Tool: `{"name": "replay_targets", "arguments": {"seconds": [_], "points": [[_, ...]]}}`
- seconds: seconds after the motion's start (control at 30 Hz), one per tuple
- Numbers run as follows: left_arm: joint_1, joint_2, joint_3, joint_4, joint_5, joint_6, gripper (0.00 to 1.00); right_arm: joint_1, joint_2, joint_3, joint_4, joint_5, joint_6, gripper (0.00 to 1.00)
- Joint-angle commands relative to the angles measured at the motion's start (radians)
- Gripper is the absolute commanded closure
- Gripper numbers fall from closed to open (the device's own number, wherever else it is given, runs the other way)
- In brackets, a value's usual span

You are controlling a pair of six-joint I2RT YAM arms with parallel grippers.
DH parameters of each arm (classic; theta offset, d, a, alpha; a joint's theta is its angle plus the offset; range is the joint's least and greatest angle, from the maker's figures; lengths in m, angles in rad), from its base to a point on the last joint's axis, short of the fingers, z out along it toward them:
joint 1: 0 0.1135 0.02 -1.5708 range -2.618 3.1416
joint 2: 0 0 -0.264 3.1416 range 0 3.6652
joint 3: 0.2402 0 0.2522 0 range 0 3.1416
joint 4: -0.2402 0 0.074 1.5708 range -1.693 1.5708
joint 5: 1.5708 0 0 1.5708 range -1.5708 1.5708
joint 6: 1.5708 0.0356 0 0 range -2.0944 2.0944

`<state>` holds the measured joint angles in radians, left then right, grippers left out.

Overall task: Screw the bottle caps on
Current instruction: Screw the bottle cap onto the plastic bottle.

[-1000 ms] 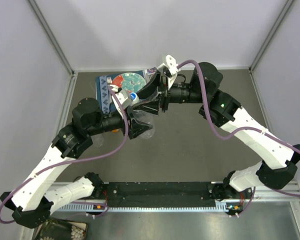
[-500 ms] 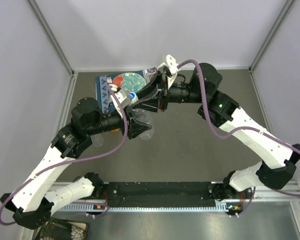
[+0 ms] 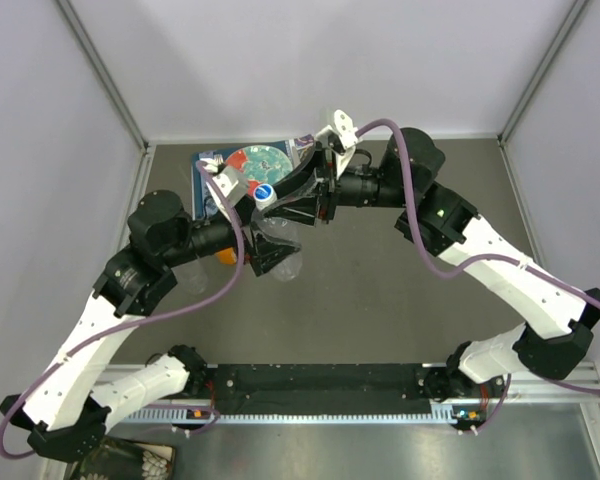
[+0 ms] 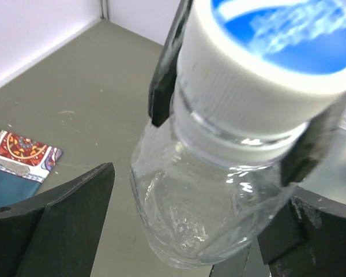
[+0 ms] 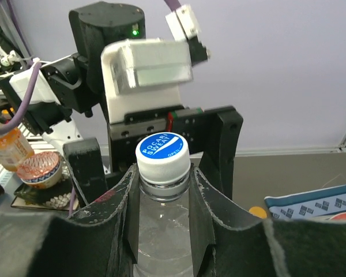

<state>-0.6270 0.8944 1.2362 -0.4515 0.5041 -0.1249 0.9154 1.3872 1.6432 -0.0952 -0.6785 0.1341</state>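
Right jaws clenched on the clear bottle [image 5: 161, 236] neck, steadying it | left jaws stood wide around the bottle's body, empty | we judged a twist was due.

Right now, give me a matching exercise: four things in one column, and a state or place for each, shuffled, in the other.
1. white ribbed plastic cap with a blue top
2. left gripper
3. right gripper
4. red-and-teal patterned plate

a. shut on the neck of the clear plastic bottle
b. on the table, far side
c. on the bottle's mouth
d. open around the bottle

Pairs: 1c, 2d, 3a, 4b
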Motion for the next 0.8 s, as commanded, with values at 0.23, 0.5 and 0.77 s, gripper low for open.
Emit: {"name": "replay_targets", "arguments": {"seconds": [0.23, 0.5, 0.77], "points": [[0.029, -0.060, 0.031, 0.091, 0.037, 0.016, 0.02, -0.019, -0.045, -0.022, -0.017, -0.030, 0.028, 1.00], [0.033, -0.160, -0.116, 0.033, 0.109, 0.146, 0.02, -0.070, -0.030, 0.038, 0.017, -0.044, 0.099, 1.00], [0.032, -0.183, -0.267, 0.220, 0.214, 0.169, 0.02, -0.079, -0.030, 0.021, 0.158, -0.035, 0.239, 1.00]]}}
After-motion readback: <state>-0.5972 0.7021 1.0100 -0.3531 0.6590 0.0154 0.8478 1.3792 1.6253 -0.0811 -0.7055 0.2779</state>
